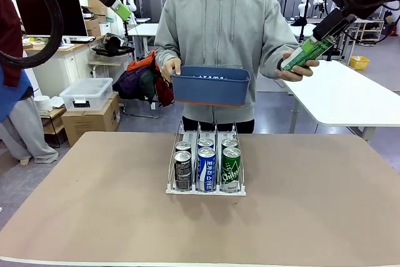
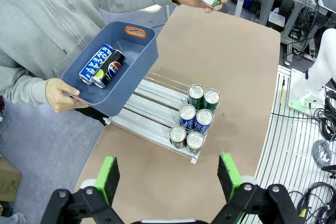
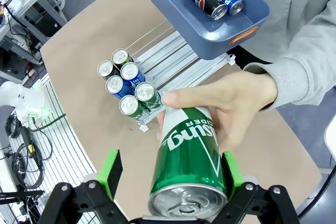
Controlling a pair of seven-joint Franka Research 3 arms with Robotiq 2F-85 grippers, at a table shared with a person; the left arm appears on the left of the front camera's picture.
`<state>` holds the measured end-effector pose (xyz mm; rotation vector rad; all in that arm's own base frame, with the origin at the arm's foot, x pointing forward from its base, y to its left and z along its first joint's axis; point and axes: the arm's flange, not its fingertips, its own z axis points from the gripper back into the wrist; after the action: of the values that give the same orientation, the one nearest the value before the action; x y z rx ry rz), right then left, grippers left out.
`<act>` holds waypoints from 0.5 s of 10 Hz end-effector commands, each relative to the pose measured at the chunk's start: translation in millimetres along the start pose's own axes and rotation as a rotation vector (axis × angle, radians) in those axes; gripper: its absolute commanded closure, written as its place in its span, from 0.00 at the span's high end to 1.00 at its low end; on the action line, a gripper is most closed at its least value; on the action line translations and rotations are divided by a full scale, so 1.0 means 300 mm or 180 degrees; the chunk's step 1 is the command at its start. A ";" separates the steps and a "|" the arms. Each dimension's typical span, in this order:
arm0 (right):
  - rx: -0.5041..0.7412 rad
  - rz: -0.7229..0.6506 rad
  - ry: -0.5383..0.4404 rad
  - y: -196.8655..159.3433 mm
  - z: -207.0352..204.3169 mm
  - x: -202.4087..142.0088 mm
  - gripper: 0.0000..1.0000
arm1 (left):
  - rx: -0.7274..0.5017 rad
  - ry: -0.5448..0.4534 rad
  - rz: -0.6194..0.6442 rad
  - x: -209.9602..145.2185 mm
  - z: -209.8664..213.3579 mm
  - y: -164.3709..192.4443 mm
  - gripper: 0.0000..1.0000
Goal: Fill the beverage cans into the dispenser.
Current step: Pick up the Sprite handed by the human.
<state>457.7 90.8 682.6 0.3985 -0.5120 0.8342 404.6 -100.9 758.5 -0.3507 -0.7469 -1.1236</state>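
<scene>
Dispenser (image 1: 206,191) sits mid-table (image 1: 94,211), nearer the person's side, and carries six upright cans in two rows. We count two black cans (image 1: 182,170) in the lane on the robot's left, two blue-and-white cans (image 1: 206,168) in the middle lane and two green cans (image 1: 231,168) in the lane on the robot's right, all crowded at the near end. The far stretch of each lane is bare. The person stands at the far edge and holds a blue bin (image 1: 210,85) above the rack's far end in one hand (image 1: 169,68). In the left wrist view we see a blue-and-white can (image 2: 96,64) and a black can (image 2: 108,69) lying side by side in the bin. The person's other hand (image 3: 231,103) holds a green can (image 3: 191,156) out in the air, off the table's right side. The right gripper (image 3: 171,174) straddles that can, jaws apart. One pad lies close against the can and the other stands clear of it, so we note no clamp. The left gripper (image 2: 168,177) hangs high over the table, jaws wide, nothing between them.
</scene>
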 end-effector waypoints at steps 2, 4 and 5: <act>0.0019 0.0055 0.0079 0.004 0.003 -0.005 0.60 | -0.0068 -0.0036 0.0037 -0.006 0.000 -0.005 1.00; -0.0022 0.0005 0.0105 -0.002 0.004 -0.006 0.40 | -0.0068 -0.0036 0.0037 -0.006 0.000 -0.005 1.00; -0.0043 -0.0009 0.0122 0.002 0.001 -0.007 0.55 | -0.0068 -0.0036 0.0037 -0.006 0.000 -0.005 1.00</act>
<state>457.0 89.7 681.2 0.3860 -0.4984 0.8418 404.6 -100.9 758.5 -0.3507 -0.7469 -1.1236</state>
